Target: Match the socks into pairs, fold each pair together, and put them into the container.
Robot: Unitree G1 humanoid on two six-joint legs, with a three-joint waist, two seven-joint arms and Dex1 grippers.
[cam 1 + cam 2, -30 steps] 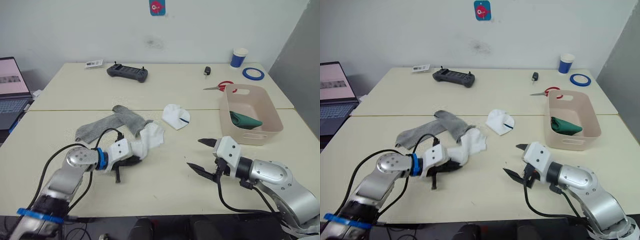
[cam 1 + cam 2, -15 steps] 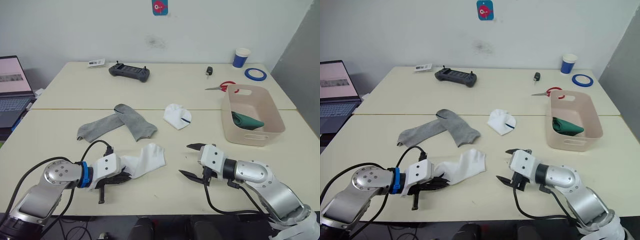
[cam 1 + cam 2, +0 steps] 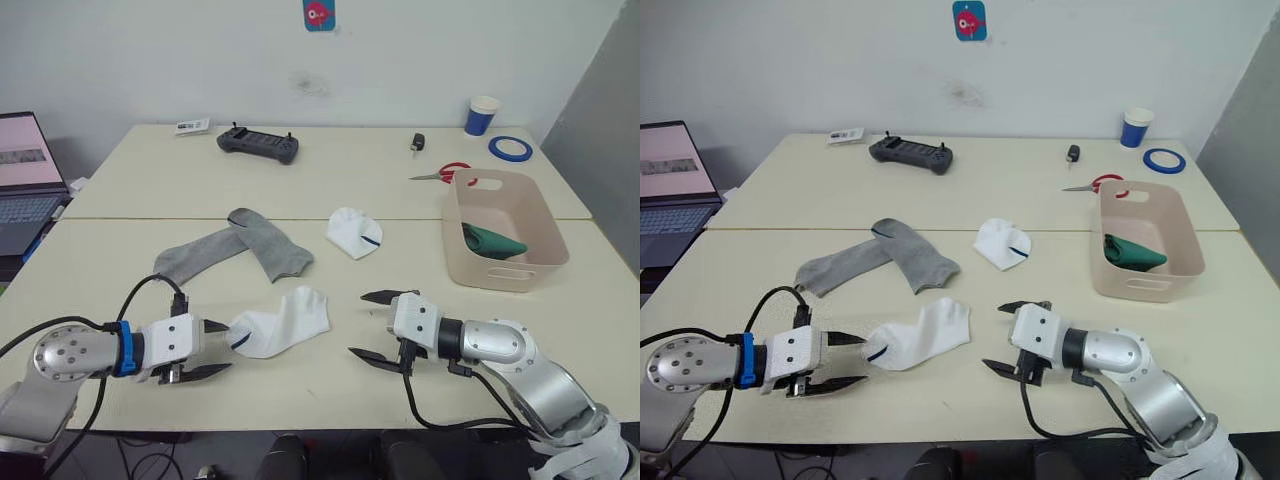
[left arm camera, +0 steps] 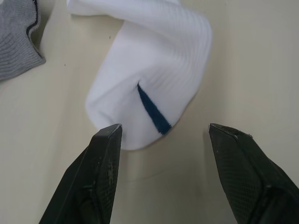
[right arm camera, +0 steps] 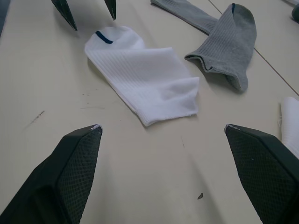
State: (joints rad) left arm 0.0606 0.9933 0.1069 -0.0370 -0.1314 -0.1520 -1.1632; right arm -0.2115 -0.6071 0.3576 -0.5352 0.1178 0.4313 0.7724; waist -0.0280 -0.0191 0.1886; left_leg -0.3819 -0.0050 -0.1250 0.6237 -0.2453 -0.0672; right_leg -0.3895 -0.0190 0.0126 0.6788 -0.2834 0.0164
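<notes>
Left hand (image 3: 212, 348) spread, empty, just off striped end of white sock (image 3: 278, 324) flat on table (image 3: 330, 385). Right hand (image 3: 372, 326) spread, empty, near sock's other end. I'd pinch each end low, then carry toward folded white sock (image 3: 353, 232).

At the far side of your surface (image 3: 330, 180) sit a black handheld controller (image 3: 258, 145), a small white label (image 3: 187, 126), a dark key fob (image 3: 414, 144), red-handled scissors (image 3: 443, 173), a blue-and-white paper cup (image 3: 481, 115) and a blue tape ring (image 3: 510, 148). A laptop (image 3: 25, 185) stands off to your left.
</notes>
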